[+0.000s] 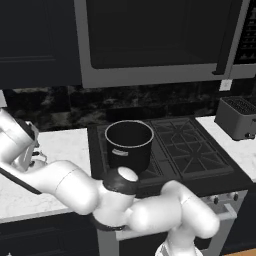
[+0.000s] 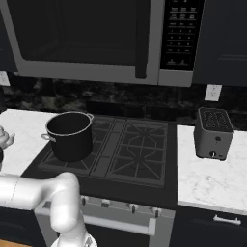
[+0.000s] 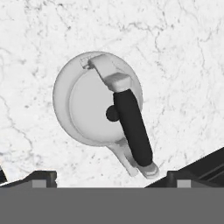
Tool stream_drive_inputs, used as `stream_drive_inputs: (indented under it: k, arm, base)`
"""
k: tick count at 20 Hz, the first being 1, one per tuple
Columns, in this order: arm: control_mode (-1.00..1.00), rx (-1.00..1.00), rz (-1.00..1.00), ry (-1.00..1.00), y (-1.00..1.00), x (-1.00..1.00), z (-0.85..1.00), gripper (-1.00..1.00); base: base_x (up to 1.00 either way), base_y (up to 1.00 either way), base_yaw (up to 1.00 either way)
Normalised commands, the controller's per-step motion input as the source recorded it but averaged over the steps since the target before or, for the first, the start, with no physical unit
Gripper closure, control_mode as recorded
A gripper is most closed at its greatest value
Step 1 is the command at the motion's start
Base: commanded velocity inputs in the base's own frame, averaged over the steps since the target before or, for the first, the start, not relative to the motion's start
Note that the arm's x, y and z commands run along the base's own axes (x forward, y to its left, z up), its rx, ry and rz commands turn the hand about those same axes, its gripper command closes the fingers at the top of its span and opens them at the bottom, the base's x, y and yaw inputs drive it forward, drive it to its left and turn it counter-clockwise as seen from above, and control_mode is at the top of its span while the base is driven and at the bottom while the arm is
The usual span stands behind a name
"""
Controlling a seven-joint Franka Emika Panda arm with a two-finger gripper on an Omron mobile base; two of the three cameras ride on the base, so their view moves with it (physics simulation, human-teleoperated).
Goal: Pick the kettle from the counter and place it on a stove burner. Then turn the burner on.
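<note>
The small silver-grey kettle (image 3: 89,105) stands upright on the white marble counter (image 3: 175,61), seen from straight above, its black handle (image 3: 132,127) arching over the lid knob. My gripper (image 3: 111,178) hangs open above it, fingertips (image 3: 41,177) wide apart and touching nothing. In the left base view my hand reaches down at the far left over the counter (image 1: 62,142), and a bit of the kettle (image 1: 38,158) peeks out beside it. The stove burner (image 1: 192,145) (image 2: 140,147) on the cooktop's right half is bare.
A large black pot (image 1: 129,144) (image 2: 70,135) sits on the cooktop's left grate. A grey toaster (image 1: 236,117) (image 2: 213,132) stands on the right-hand countertop. A microwave (image 2: 87,38) hangs above the stove. Knobs (image 2: 130,207) line the stove front.
</note>
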Motion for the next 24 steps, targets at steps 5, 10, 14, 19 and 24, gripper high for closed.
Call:
stream_drive_inputs:
  k: [5,10,14,19,24]
  arm:
    - [-1.00,-0.03,0.01,0.02,0.14,0.64,-0.37,-1.00]
    - [-1.00,-0.08,0.06,0.06,0.28,0.50,-0.54,-1.00]
    - [-1.00,-0.07,0.08,0.03,0.21,0.41,-0.49,1.00]
    - [-1.00,0.00,0.01,0.00,0.00,0.00,-0.03,1.00]
    - [-1.00,-0.03,0.00,-0.11,0.00,-0.36,-0.01,1.00]
  base:
    - [0.00,0.00,0.00]
    - [0.00,0.00,0.00]
    - [0.00,0.00,0.00]
    - [0.00,0.00,0.00]
    - [0.00,0.00,0.00]
